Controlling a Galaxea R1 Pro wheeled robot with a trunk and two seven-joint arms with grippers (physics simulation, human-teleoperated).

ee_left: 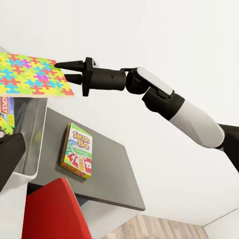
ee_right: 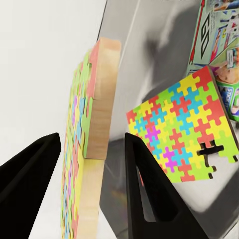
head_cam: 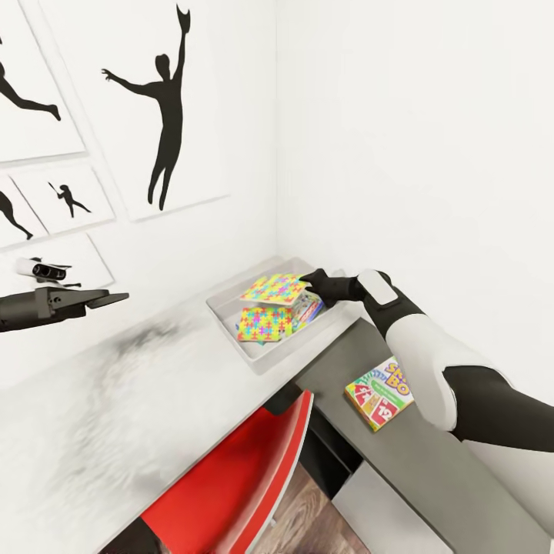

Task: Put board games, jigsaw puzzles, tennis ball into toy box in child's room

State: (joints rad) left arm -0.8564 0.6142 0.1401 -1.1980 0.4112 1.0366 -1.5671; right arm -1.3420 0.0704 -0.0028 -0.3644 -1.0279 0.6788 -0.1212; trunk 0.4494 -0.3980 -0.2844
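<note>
The grey toy box [head_cam: 231, 306] stands on the pale table [head_cam: 138, 400] in the corner. One jigsaw puzzle [head_cam: 265, 323] lies flat inside it beside board games [head_cam: 310, 308]. A second jigsaw puzzle [head_cam: 275, 288] hangs tilted over the box, its edge loose between the spread fingers of my right gripper [head_cam: 308, 278], which is open. A yellow-green and red board game [head_cam: 378, 394] lies on the dark lower side unit. My left gripper [head_cam: 108, 298] hovers open and empty over the table's left part. The tennis ball and the bed are out of view.
A red chair [head_cam: 238, 485] is tucked under the table, just in front of the toy box. White walls close the corner behind and to the right of the box. Framed silhouette pictures [head_cam: 154, 115] hang on the left wall.
</note>
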